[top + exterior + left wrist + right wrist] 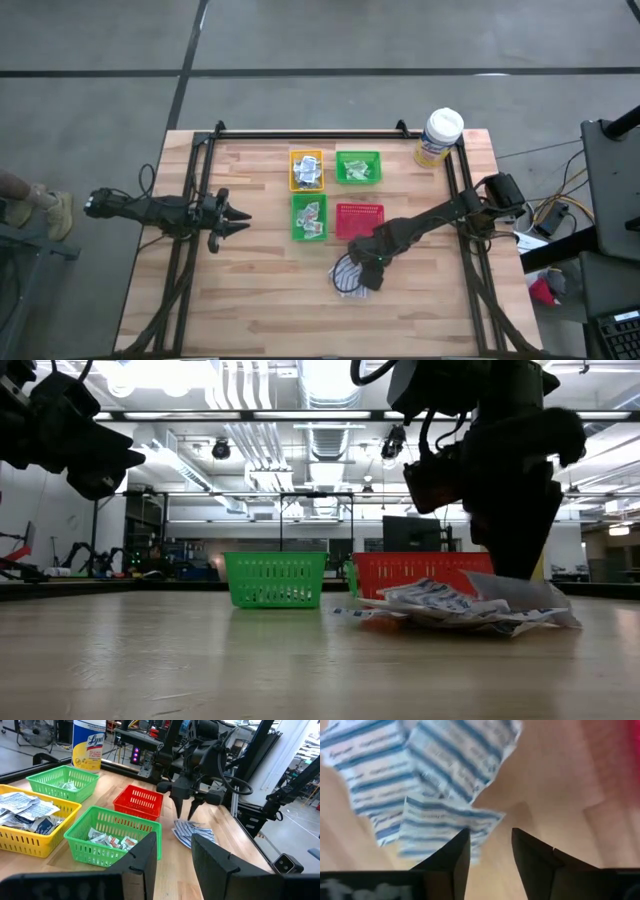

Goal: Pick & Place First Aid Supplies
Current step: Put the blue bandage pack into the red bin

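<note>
We find the right gripper (186,812) poised just over the loose heap of blue-and-white patterned pads (350,275) on the bare wood in front of the red tray (359,220) — its fingers pointing down and parted with nothing between them, which we read as lining up for a pick off the pile. In its own wrist view the pads (420,785) fill the scene just past the fingertips, so the tips sit very near, though we cannot tell whether they touch. The left gripper (235,222) waits well to the left of the trays, clear of the work, its fingers partly spread and empty. Containers: the yellow tray (35,840) holds white-grey squarish sachets (22,810); the near green tray (107,837) holds small packets; the far green tray (62,780) holds a few pale pieces; the red tray shows no contents from here — probably the pads' destination, in our judgement. A yellow wipes canister (438,137) stands at the far right corner
</note>
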`<state>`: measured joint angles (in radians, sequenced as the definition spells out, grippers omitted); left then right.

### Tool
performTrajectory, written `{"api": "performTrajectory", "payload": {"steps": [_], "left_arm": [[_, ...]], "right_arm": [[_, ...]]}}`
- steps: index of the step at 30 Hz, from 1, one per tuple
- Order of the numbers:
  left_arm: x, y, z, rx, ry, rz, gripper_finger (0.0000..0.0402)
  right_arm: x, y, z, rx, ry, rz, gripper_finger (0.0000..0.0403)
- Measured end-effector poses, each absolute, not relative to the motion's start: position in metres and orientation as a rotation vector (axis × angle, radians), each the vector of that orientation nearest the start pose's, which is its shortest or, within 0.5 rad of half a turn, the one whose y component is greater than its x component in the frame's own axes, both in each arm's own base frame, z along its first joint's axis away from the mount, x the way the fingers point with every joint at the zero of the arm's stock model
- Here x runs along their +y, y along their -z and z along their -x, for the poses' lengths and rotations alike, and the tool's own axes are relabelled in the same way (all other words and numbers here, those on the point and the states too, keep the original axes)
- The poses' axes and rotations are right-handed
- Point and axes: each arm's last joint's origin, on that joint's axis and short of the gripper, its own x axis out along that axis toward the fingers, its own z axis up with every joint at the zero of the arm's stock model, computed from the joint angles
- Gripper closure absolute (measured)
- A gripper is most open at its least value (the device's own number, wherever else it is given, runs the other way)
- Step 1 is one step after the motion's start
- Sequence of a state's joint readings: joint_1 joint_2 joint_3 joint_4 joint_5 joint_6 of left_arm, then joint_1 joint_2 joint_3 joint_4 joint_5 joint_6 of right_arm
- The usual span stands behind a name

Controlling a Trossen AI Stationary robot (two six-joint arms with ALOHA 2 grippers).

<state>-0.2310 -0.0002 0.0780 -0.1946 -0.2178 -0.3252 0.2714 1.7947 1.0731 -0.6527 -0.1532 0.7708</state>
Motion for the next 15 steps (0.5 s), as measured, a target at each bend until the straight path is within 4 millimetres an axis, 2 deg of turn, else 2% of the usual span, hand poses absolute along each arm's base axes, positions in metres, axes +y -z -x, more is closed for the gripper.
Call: {"api": "performTrajectory", "payload": {"steps": [8, 15], "left_arm": [[-0.015, -0.171, -0.09, 0.114, -0.006, 0.299, 0.0287], [-0.015, -0.171, -0.09, 0.114, -0.005, 0.299, 0.0287]], "right_arm": [[0.092, -0.156, -0.306, 1.507, 0.158, -0.573, 0.0254], [0.092, -0.163, -0.311, 1.483, 0.132, -0.545, 0.0258]]}}
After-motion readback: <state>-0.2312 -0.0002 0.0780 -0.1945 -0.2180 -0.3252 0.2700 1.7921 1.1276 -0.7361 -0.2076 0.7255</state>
